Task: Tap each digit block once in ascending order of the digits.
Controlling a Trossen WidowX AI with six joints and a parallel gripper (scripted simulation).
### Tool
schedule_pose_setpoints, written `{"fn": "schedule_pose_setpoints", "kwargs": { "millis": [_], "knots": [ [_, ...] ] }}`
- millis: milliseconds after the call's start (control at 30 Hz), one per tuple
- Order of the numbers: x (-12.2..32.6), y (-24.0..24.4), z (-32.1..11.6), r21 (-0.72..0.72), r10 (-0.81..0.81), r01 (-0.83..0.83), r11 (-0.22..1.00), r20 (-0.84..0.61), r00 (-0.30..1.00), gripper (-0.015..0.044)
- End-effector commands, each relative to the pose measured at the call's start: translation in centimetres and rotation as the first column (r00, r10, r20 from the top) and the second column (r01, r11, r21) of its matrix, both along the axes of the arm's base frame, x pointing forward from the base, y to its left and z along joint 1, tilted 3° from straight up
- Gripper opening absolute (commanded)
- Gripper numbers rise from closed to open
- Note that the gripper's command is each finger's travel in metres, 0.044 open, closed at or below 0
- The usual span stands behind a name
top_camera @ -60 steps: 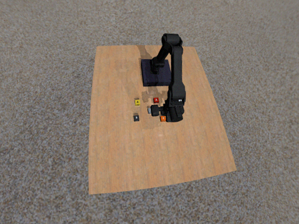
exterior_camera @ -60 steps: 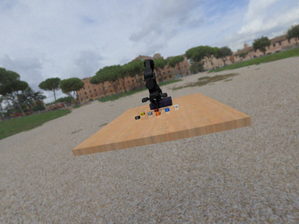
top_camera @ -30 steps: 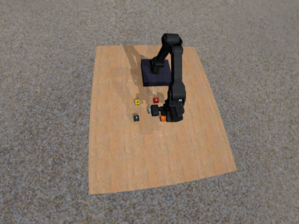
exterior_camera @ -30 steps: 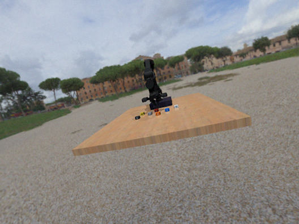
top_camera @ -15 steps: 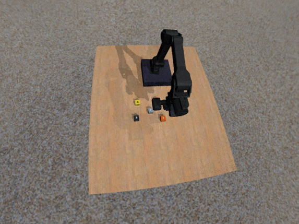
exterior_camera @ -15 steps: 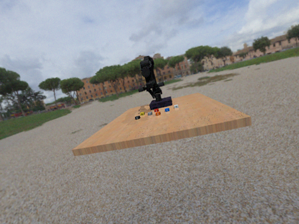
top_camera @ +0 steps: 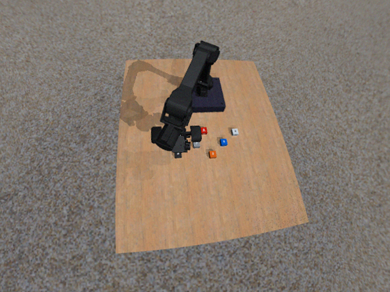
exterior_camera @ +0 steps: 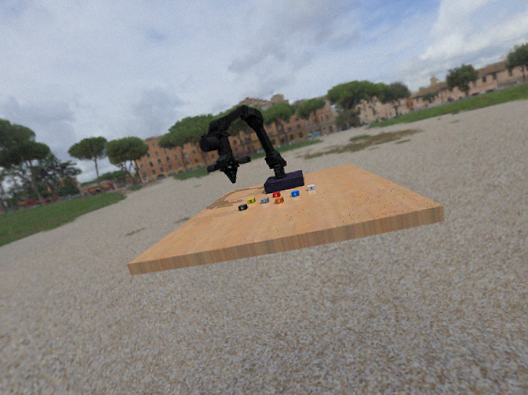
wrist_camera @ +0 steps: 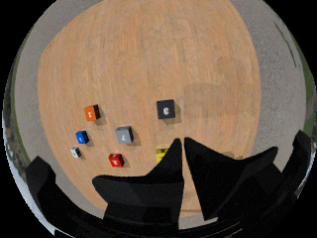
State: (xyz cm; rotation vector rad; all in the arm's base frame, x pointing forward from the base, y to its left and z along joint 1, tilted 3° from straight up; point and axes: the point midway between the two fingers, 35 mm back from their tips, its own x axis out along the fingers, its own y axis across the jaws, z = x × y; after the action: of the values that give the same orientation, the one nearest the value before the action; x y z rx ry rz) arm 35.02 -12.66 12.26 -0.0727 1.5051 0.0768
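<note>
My gripper (exterior_camera: 234,181) (wrist_camera: 181,142) is shut and empty, high above the table. In the wrist view its tips overlap the line of sight to the yellow block (exterior_camera: 251,200) (wrist_camera: 160,155), which they partly cover; the arm hides that block in the top view. The black block (top_camera: 178,155) (exterior_camera: 242,207) (wrist_camera: 165,109) shows a digit that may be 3. The grey block (top_camera: 196,145) (exterior_camera: 264,199) (wrist_camera: 124,135) seems to show 7. The orange (top_camera: 212,154) (wrist_camera: 91,113), blue (top_camera: 223,142) (wrist_camera: 81,137), white (top_camera: 234,131) (wrist_camera: 75,152) and red (top_camera: 204,130) (wrist_camera: 116,160) blocks have digits too small to read surely.
The wooden table (top_camera: 201,201) (exterior_camera: 284,222) carries all the blocks, set apart from one another. The dark arm base (top_camera: 211,105) (exterior_camera: 284,182) stands behind them. The arm reaches over the left part of the group in the top view.
</note>
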Motion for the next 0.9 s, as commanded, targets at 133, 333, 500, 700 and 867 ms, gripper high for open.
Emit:
{"fn": "schedule_pose_setpoints", "kwargs": {
  "millis": [133, 333, 500, 700, 867],
  "knots": [
    [0.6, 0.3, -2.2, 0.004, 0.031, -0.031, 1.0, 0.005, 1.0, 0.002],
    [0.8, 0.5, -7.9, 0.004, 0.031, -0.031, 1.0, 0.005, 1.0, 0.002],
    [0.8, 0.5, -7.9, 0.004, 0.031, -0.031, 1.0, 0.005, 1.0, 0.002],
    [0.9, 0.5, -8.4, 0.004, 0.031, -0.031, 1.0, 0.005, 1.0, 0.002],
    [0.9, 0.5, -9.2, 0.004, 0.031, -0.031, 1.0, 0.005, 1.0, 0.002]
  ]
}}
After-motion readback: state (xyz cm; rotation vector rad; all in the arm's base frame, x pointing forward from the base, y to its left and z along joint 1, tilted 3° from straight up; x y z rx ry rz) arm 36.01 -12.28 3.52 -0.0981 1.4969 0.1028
